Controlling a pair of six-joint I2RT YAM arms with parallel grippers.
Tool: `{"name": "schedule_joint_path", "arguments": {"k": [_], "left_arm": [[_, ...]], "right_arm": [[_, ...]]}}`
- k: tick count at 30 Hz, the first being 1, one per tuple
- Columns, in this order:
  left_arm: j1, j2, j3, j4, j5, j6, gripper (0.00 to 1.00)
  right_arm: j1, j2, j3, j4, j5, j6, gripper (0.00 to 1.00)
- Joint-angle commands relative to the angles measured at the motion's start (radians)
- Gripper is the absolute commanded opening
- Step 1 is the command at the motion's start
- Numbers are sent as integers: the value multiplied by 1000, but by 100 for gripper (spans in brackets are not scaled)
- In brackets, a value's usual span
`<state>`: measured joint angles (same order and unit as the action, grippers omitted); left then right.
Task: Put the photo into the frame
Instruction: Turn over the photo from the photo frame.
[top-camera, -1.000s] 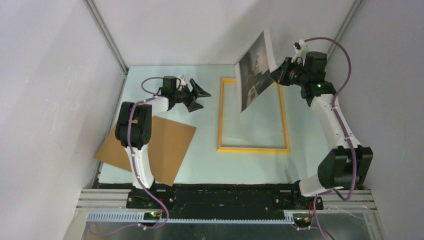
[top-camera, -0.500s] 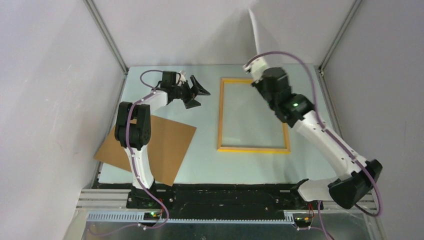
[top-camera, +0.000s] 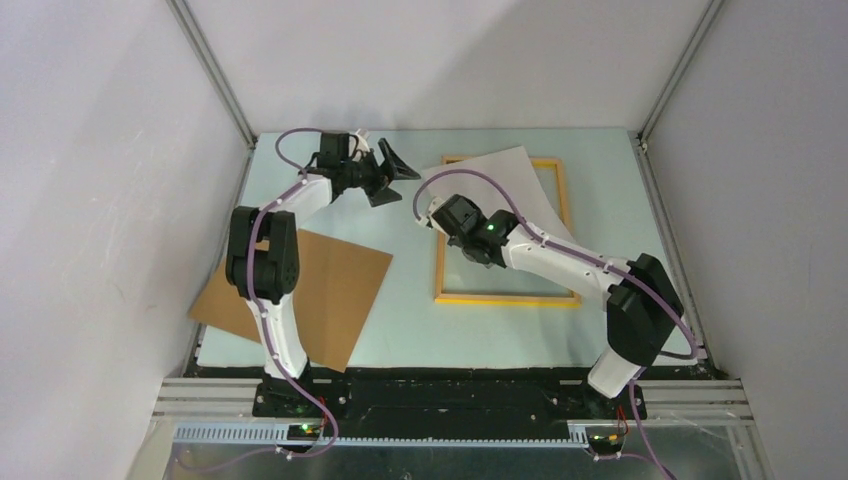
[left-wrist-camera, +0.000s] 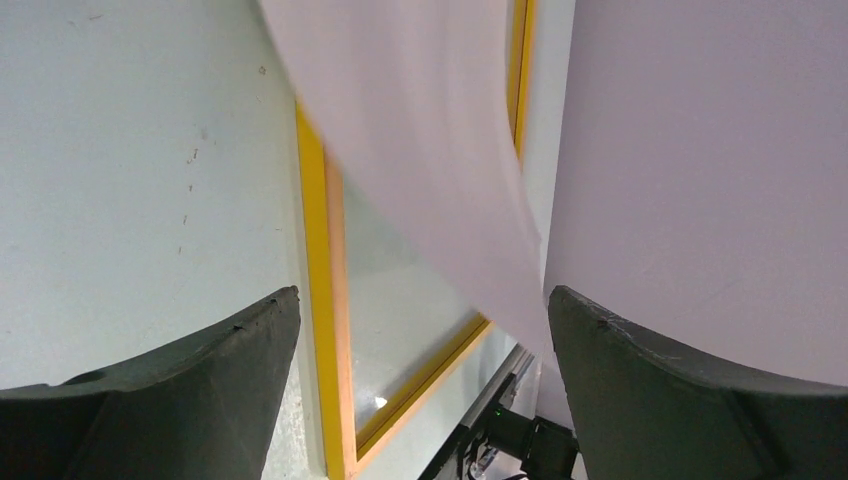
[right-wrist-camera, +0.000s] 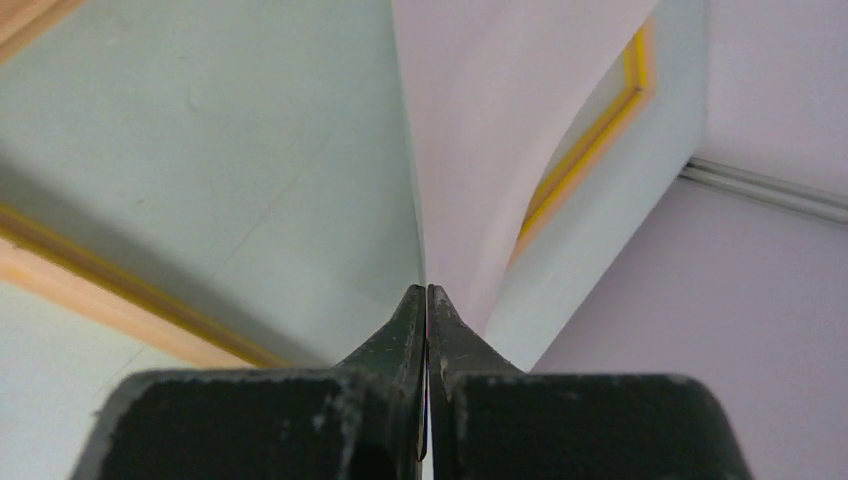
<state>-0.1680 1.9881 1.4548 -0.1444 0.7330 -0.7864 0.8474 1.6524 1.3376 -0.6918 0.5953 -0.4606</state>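
Observation:
The photo (top-camera: 495, 180) lies curved over the far part of the frame (top-camera: 508, 298), white back up; its printed side is hidden. My right gripper (top-camera: 447, 208) is shut on the photo's left edge, low over the frame's left side. In the right wrist view the shut gripper (right-wrist-camera: 427, 290) pinches the thin sheet (right-wrist-camera: 480, 120), with the frame's yellow edge (right-wrist-camera: 590, 130) beyond. My left gripper (top-camera: 395, 180) is open and empty, just left of the frame's far left corner. The left wrist view shows the gripper (left-wrist-camera: 422, 300) apart from the photo (left-wrist-camera: 420, 130) and the frame (left-wrist-camera: 315, 250).
A plain brown backing board (top-camera: 320, 285) lies at the near left of the pale green table, partly under my left arm. White walls close in the table on three sides. My right forearm (top-camera: 560, 262) crosses over the frame.
My right arm has swung from the far right down and left over the frame, turning the photo from upright to white back up. My left gripper has shifted slightly towards the back.

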Motion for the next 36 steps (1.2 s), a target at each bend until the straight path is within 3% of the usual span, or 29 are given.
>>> {"name": "schedule_joint_path", "arguments": {"k": [1,7,13,27,36], "left_arm": [[33,-68,-1,-11,-5,1,98],[89,-101,-37,-34,-18,38,98],[63,-97,-56,-40,27,28,99],[-134,21,-95,195,121,-397,96],[-153,-15,-158,224,112,-462,96]], "right_arm": [[13,29,19,-76,-70,73,0],[25,73,20,-143,-170,137,0],[21,72,27,-126,-189,168,0],[-10,29,61,-40,-225,204,0],[-19,-6,62,23,-209,201,0]]}}
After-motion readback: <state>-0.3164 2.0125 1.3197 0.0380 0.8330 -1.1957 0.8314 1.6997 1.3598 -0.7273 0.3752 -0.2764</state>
